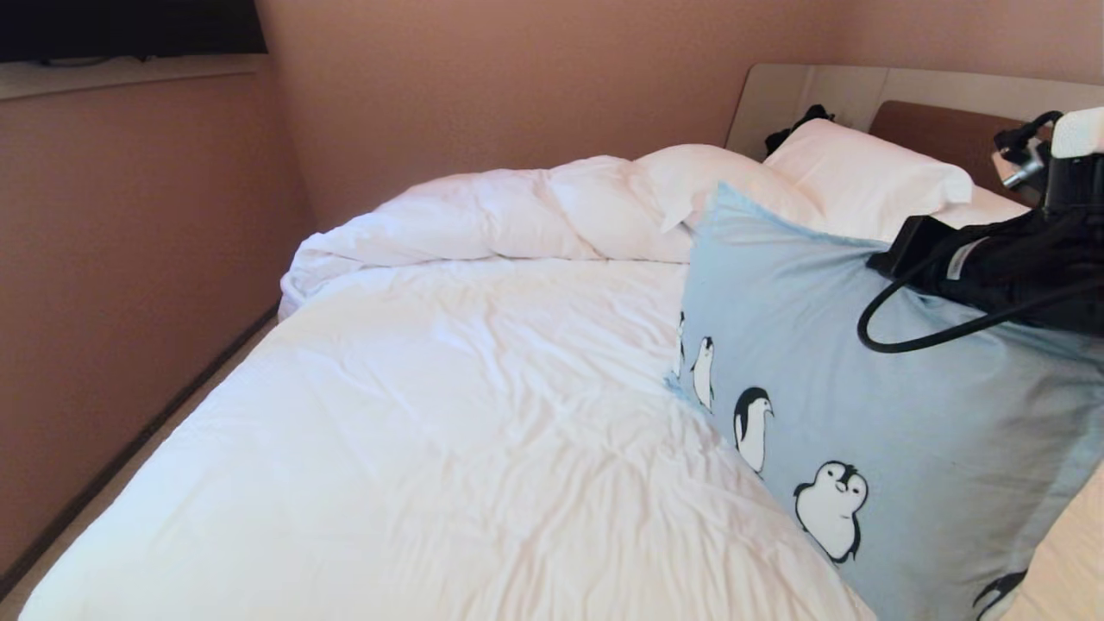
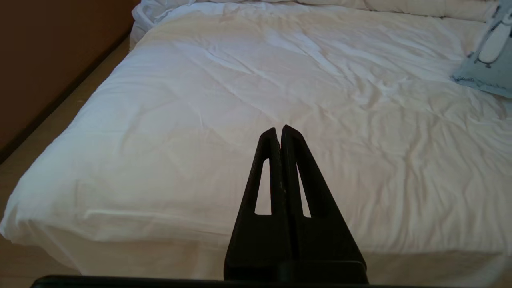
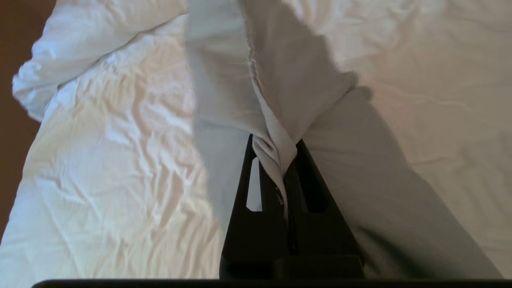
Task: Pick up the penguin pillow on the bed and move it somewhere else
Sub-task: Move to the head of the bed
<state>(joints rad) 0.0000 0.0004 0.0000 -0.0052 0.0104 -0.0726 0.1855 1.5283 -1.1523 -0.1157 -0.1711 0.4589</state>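
1. The penguin pillow (image 1: 871,362) is seen nearest the head camera, on the right side of the bed (image 1: 414,448), stood up on edge with its lower corner touching the white sheet and its printed row of penguins running down toward the near edge.
2. The pillow's upper edge is gripped by the right gripper (image 3: 285,160); in the right wrist view a fold of its fabric is pinched between the pressed-together fingers (image 3: 308,192), and the rest of the cloth hangs below over the sheet.
3. The left gripper (image 2: 279,130) is held above the near end of the bed, its fingers pressed together on nothing, well apart from the pillow.
4. A bunched white duvet (image 1: 483,216) is piled across the far side of the bed.
5. Plain white pillows (image 1: 862,177) are set against the headboard (image 1: 940,129), with a black bundle (image 1: 798,125) just behind them.
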